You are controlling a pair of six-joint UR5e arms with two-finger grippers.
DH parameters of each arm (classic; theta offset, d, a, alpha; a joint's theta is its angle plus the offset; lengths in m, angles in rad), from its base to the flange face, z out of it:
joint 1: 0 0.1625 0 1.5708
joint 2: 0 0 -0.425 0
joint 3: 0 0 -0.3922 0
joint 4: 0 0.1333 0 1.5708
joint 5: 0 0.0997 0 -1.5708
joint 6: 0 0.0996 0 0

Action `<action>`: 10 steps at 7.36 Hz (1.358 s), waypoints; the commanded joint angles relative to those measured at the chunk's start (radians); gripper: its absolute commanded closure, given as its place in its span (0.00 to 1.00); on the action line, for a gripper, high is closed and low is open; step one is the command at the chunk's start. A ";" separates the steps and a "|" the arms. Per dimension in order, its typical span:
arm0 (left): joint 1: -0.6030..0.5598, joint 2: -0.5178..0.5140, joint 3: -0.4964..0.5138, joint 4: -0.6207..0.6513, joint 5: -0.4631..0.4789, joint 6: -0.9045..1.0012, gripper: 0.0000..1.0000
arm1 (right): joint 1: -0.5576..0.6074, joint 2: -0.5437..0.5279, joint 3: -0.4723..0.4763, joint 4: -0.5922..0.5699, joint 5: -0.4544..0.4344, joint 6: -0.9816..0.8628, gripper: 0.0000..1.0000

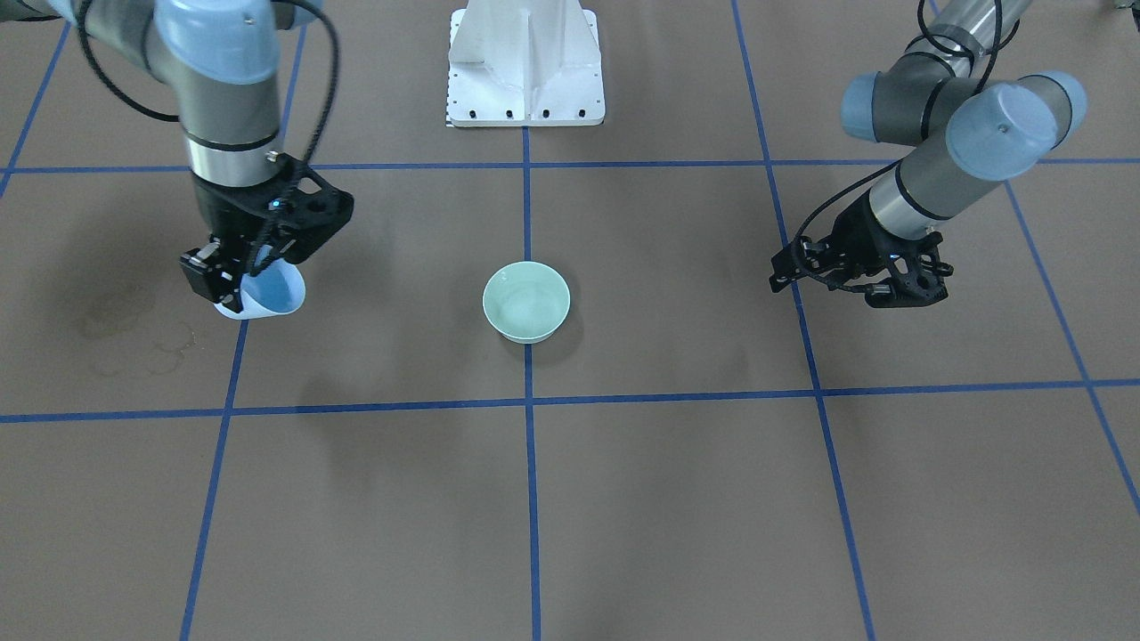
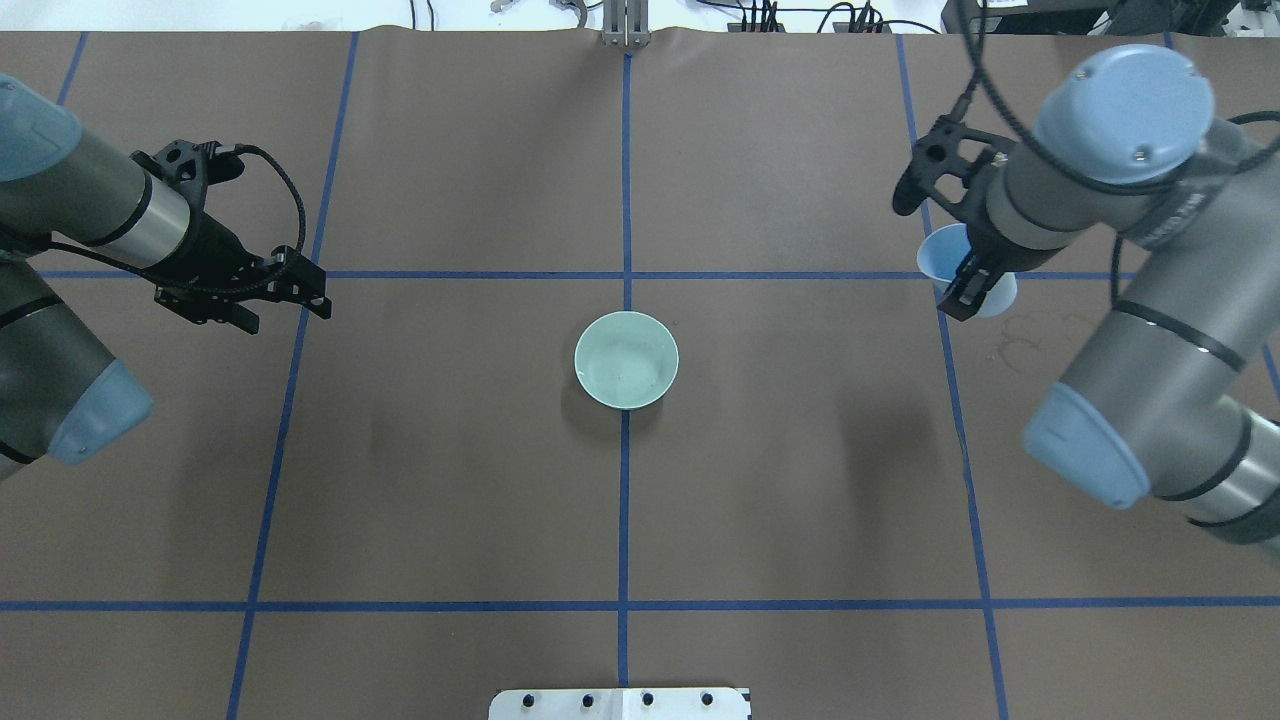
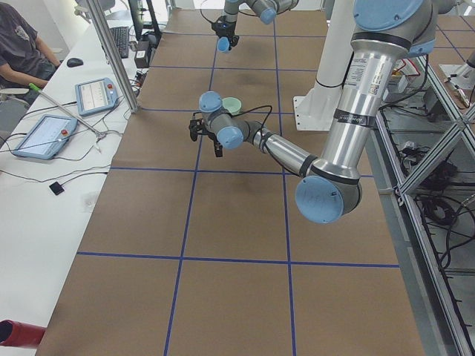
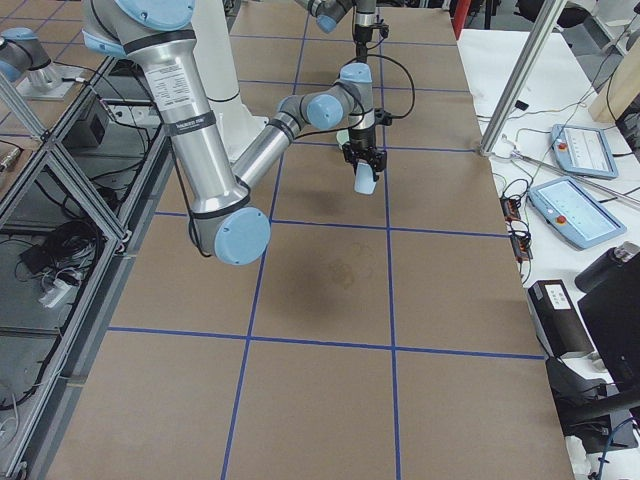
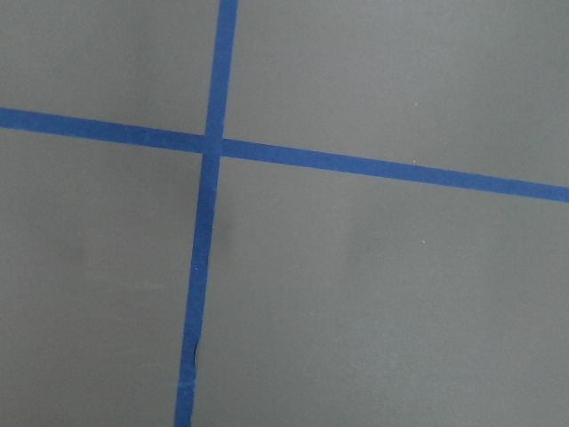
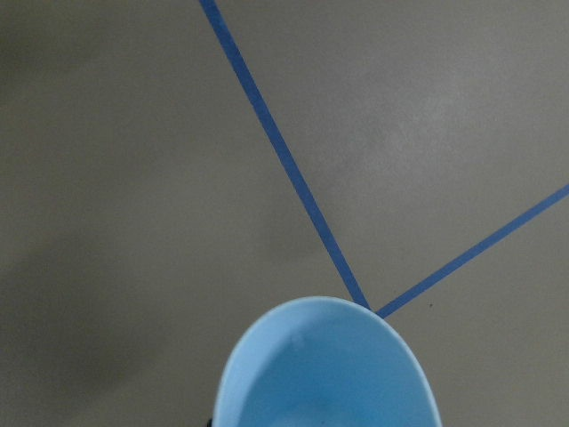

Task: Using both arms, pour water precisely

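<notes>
Right end effector (image 1: 228,281) is clamped on the rim of a light blue cup (image 1: 272,292), mid-left in the front view. In the overhead view that puts it at right, above mid-height. In the right wrist view the cup's mouth fills the bottom edge, just below a crossing of blue tape lines (image 6: 284,160). I see blue inside the cup. I can't make out the water there or anywhere else.

A mint bowl (image 2: 626,360) sits upright at centre frame in the overhead view, on the middle tape line. It is well apart from the cup.

Left end effector (image 2: 290,305) is at the left of the overhead view. It holds nothing, and its fingers look spread apart. Its wrist view shows only brown desk (image 5: 400,311) and a tape cross.

Right arm (image 2: 1150,300) comes in from the right edge of the overhead view, left arm (image 2: 70,200) from the left edge.

Faint ring stains (image 1: 134,329) mark the desk left of the cup in the front view. White pedestal (image 1: 525,71) is at top centre there.

A seated person (image 3: 18,44) is at upper left in the left side view.
</notes>
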 commanded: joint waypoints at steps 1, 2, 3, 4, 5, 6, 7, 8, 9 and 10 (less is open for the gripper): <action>-0.001 0.003 -0.012 0.000 0.002 -0.002 0.08 | 0.133 -0.255 0.006 0.267 0.154 0.079 1.00; 0.000 0.006 -0.018 0.002 0.002 -0.002 0.08 | 0.155 -0.341 -0.017 0.438 0.149 0.165 1.00; 0.000 0.008 -0.021 0.002 0.002 -0.003 0.08 | 0.156 -0.404 -0.041 0.551 0.148 0.398 1.00; 0.000 0.008 -0.022 0.002 0.002 -0.003 0.08 | 0.158 -0.454 -0.091 0.728 0.148 0.502 1.00; 0.000 0.010 -0.027 0.002 0.002 -0.003 0.08 | 0.158 -0.504 -0.157 0.892 0.134 0.589 1.00; 0.000 0.011 -0.026 0.002 0.002 -0.003 0.08 | 0.160 -0.514 -0.229 1.031 0.126 0.701 1.00; 0.000 0.011 -0.026 0.002 0.002 -0.003 0.08 | 0.160 -0.511 -0.297 1.140 0.085 0.801 1.00; 0.000 0.011 -0.026 0.002 0.002 -0.003 0.08 | 0.158 -0.500 -0.331 1.182 0.068 0.887 1.00; 0.000 0.011 -0.026 0.002 0.002 -0.003 0.08 | 0.157 -0.499 -0.330 1.184 0.056 0.950 1.00; 0.000 0.011 -0.027 0.002 0.002 -0.003 0.08 | 0.153 -0.503 -0.334 1.184 -0.052 0.993 1.00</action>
